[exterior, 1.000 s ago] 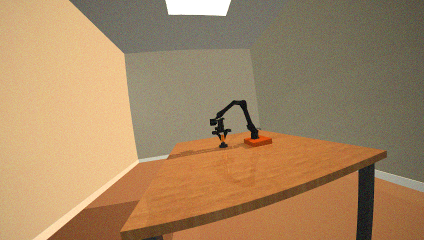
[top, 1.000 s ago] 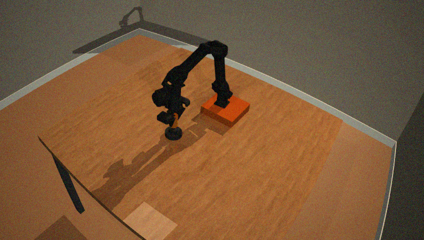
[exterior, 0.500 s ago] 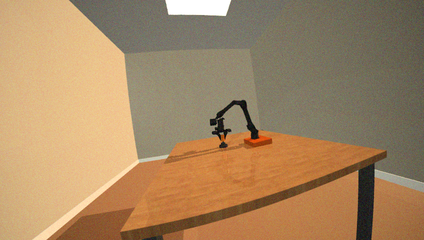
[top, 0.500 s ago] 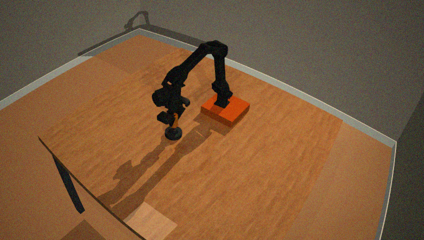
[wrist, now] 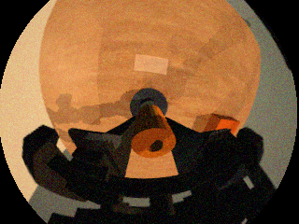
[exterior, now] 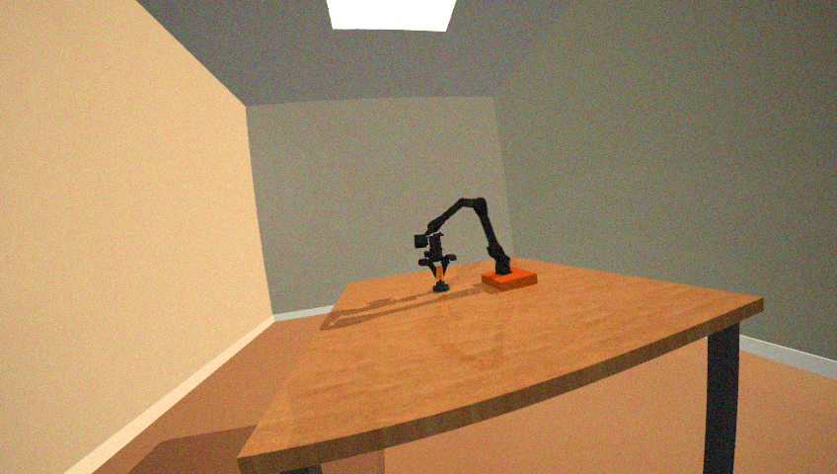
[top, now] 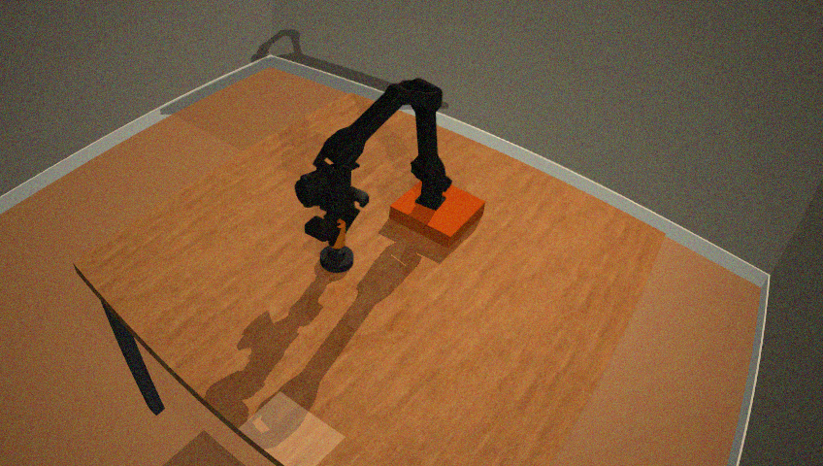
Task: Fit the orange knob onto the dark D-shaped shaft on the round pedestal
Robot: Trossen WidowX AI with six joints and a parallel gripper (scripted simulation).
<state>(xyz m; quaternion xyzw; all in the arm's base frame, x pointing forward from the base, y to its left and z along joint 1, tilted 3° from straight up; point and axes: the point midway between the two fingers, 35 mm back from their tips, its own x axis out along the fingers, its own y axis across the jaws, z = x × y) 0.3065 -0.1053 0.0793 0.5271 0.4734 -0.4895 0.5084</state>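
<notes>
The orange knob (top: 341, 235) (exterior: 439, 271) (wrist: 140, 141) stands upright, its round top with a dark hole facing the wrist camera. My gripper (top: 338, 240) (exterior: 439, 276) (wrist: 149, 119) is shut on the knob, with one finger on each side. The dark round pedestal (top: 336, 262) (exterior: 440, 288) (wrist: 135, 104) is on the table directly under the knob. A short dark part, seemingly the shaft, shows between the knob's lower end and the pedestal's base, so the knob is above the base. Whether its lower end touches the shaft or is around its tip cannot be told. The flat sides are hidden.
The orange base block (top: 462, 203) (exterior: 509, 279) (wrist: 227, 125) bears the arm, to the right of the pedestal in the top and exterior views. A pale square patch (top: 314, 430) (wrist: 151, 64) lies near the edge of the wooden table (top: 490, 323) (exterior: 470, 352). Arm shadows cross the table.
</notes>
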